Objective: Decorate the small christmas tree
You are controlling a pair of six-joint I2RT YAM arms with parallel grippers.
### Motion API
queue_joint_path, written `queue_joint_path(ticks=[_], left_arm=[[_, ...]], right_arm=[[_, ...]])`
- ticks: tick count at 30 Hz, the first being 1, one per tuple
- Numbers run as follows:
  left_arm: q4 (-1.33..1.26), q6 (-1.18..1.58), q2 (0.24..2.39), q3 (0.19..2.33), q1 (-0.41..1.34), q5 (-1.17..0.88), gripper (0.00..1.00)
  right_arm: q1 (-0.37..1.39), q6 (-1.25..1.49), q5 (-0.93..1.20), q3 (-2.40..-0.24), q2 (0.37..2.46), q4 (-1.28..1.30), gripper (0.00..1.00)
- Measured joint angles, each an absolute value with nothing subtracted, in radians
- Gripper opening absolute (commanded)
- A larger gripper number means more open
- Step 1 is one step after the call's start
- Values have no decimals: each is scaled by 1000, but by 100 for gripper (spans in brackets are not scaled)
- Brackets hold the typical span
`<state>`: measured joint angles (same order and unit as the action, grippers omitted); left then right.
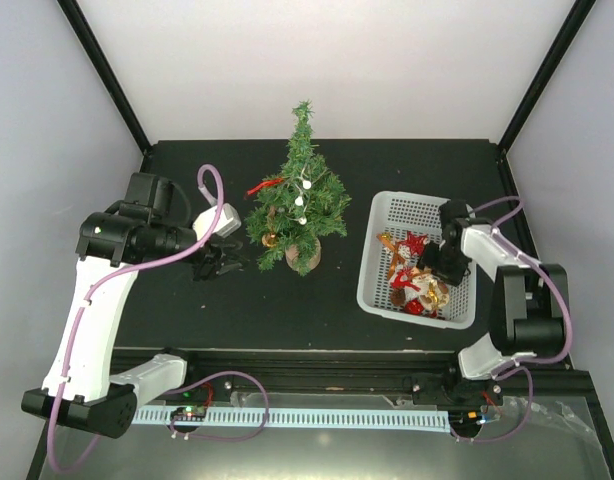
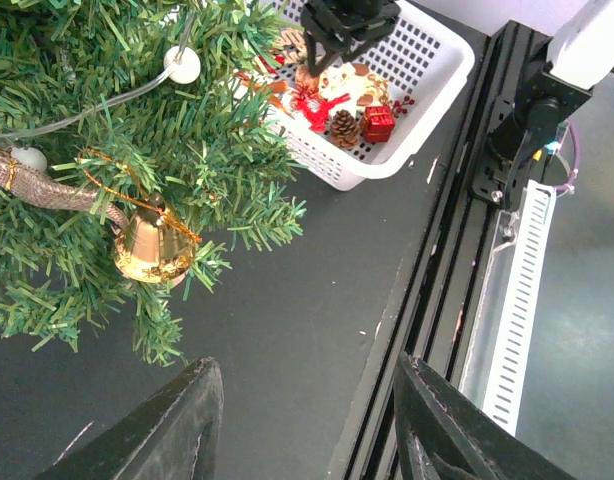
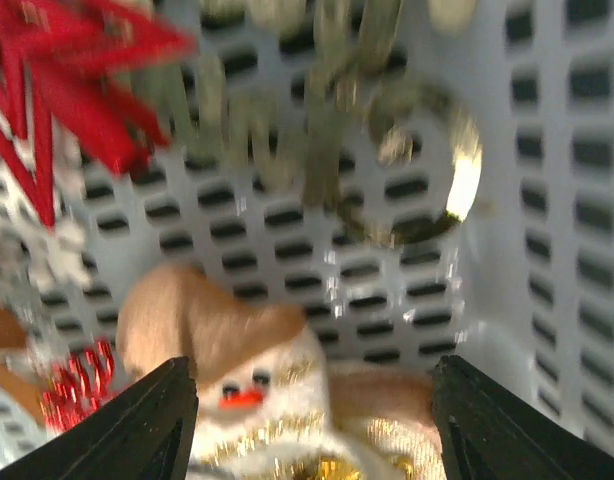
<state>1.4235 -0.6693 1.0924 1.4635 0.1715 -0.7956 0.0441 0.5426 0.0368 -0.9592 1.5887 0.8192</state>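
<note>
The small christmas tree (image 1: 299, 205) stands in its brown pot at mid-table and fills the upper left of the left wrist view (image 2: 97, 150). It carries a gold bell (image 2: 152, 250), a white bead string (image 2: 183, 64) and a red ribbon (image 1: 264, 186). My left gripper (image 1: 219, 262) (image 2: 307, 385) is open and empty, high beside the tree's left side. My right gripper (image 1: 442, 268) (image 3: 312, 395) is down inside the white basket (image 1: 407, 202). It is open, with its jaws on either side of a snowman ornament (image 3: 257, 390) and not touching it.
The basket (image 2: 427, 90) holds several ornaments: a red snowflake (image 3: 57, 90), a gold ring (image 3: 407, 170), a pine cone (image 2: 344, 128) and a red box (image 2: 378, 123). A metal rail (image 1: 307, 415) (image 2: 507, 270) runs along the table's near edge. Black frame posts (image 1: 107, 75) rise at the back corners.
</note>
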Motion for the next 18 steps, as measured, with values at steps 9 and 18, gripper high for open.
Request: queue_joint_path(ticks=[9, 18], left_arm=[[1425, -680, 1110, 1464, 171, -793, 50], [1425, -682, 1130, 1464, 171, -794, 50]], right_arm=[[46, 506, 189, -782, 1411, 778, 61], [55, 481, 254, -757, 1452, 727, 9]])
